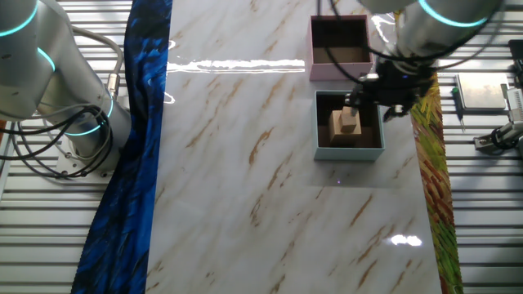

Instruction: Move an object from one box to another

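A small tan wooden block stands inside the grey-blue-walled box at the right of the marble table. Directly behind it, touching or nearly so, is the pink-walled box, whose dark lining holds nothing that I can see. My gripper reaches in from the upper right and hangs over the grey-blue box's far side, its dark fingers right at the top of the block. The arm's body hides the gap between the fingers, so contact with the block is unclear.
A second white robot arm with cables sits at the far left, beyond a blue cloth strip. A yellow-green patterned strip runs along the table's right edge. A grey device and a tool lie further right.
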